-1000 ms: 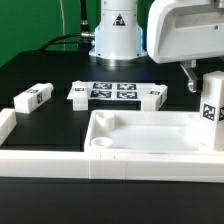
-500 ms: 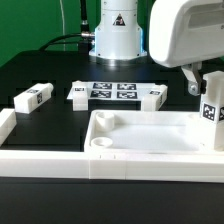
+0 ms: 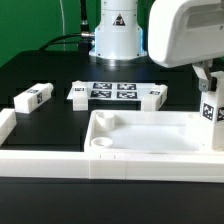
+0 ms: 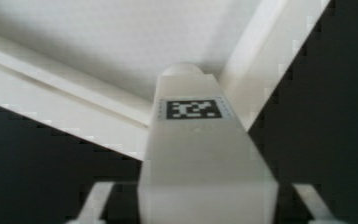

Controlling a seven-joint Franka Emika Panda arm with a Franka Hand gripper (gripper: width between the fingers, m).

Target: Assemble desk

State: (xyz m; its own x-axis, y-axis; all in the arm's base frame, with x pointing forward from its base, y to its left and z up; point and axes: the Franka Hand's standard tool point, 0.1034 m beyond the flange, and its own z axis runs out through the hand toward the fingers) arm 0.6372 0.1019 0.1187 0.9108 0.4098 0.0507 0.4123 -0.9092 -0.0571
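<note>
Your hand (image 3: pixel 205 80) was closed on one leg (image 3: pixel 211 110), standing upright in the corner of the tabletop (image 3: pixel 150 162) at the exterior view's right. Turned off-line, the leg could have snagged that corner and twisted in your grip.

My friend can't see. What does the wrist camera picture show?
A white leg with a black-and-white square tag fills the middle, held by the gripper. Beyond its tip lies the white tabletop with its raised rim, and black table shows beside it.
</note>
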